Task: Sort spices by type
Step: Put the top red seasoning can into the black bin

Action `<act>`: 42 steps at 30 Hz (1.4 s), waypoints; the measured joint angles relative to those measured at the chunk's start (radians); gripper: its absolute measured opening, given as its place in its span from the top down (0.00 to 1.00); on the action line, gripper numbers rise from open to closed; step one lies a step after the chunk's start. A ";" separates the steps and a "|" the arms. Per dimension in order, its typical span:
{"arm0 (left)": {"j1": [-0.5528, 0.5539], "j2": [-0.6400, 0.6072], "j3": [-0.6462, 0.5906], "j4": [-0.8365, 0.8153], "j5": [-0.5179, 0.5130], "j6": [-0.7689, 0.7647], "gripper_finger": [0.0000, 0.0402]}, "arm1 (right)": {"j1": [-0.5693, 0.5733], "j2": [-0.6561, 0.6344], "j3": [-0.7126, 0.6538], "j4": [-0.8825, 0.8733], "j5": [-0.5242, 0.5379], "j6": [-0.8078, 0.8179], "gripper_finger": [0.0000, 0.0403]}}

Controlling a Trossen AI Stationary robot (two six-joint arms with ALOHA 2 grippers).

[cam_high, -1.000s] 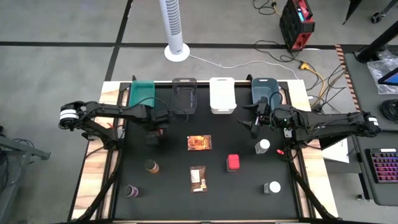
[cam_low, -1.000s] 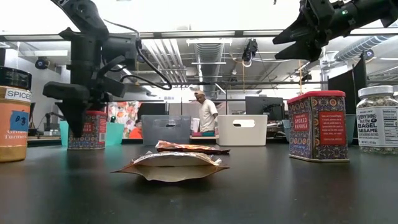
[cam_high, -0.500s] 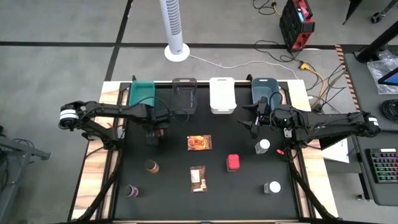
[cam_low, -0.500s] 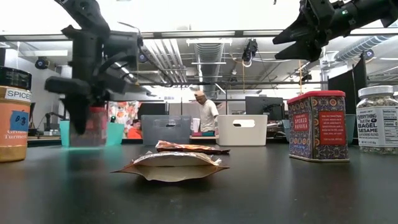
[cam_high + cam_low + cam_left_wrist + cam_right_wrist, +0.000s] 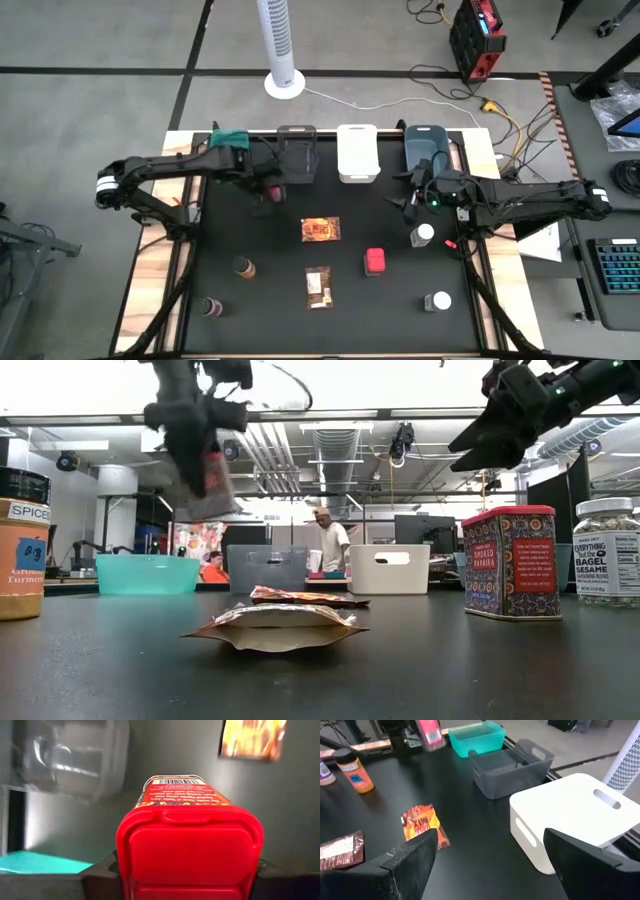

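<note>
My left gripper point(image 5: 268, 190) is shut on a red square tub point(image 5: 205, 470), held high above the table's far left, near the grey bin point(image 5: 297, 152). My right gripper point(image 5: 412, 195) hangs open and empty in the air at the far right. On the table stand a second red tub point(image 5: 376, 262), two flat packets point(image 5: 320, 229) point(image 5: 318, 286), two white-capped jars point(image 5: 423, 235) point(image 5: 437, 301) and two dark-capped bottles point(image 5: 244, 267) point(image 5: 212, 307). My left gripper pinches the red tub between its two fingers point(image 5: 97, 877), one on each side wall just under the red lid point(image 5: 124, 867). The fingers come from above, slanting down. The tub hangs clear of the table, tilted, lid end at the gripper.
Four bins line the far edge: teal point(image 5: 229, 145), grey, white point(image 5: 357, 152) and blue point(image 5: 428, 145). A person stands in the room beyond the table point(image 5: 325, 545). Bare table lies between the bins and the packets.
My left gripper has gone up and toward the far edge and the grey bin, taking the red tub with it. The tub stood on the table a second ago; now it hangs high and tilted.
</note>
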State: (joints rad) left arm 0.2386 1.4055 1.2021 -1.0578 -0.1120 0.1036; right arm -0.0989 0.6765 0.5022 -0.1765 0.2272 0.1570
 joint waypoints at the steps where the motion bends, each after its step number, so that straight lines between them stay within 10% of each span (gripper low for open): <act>1: 0.000 0.000 0.022 0.000 0.000 0.000 0.55 | 0.000 0.000 0.000 -0.009 0.000 0.000 0.12; 25: 0.108 0.398 0.650 -0.204 -0.055 0.293 0.55 | 0.000 0.000 -0.028 -0.037 -0.003 0.015 0.12; 42: 0.361 0.637 0.799 -0.268 0.053 0.548 0.55 | 0.000 0.000 -0.048 -0.035 -0.025 0.010 0.12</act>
State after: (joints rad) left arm 0.5993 2.0428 2.0015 -1.3263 -0.0585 0.6516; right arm -0.0986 0.6765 0.4538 -0.2119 0.2020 0.1673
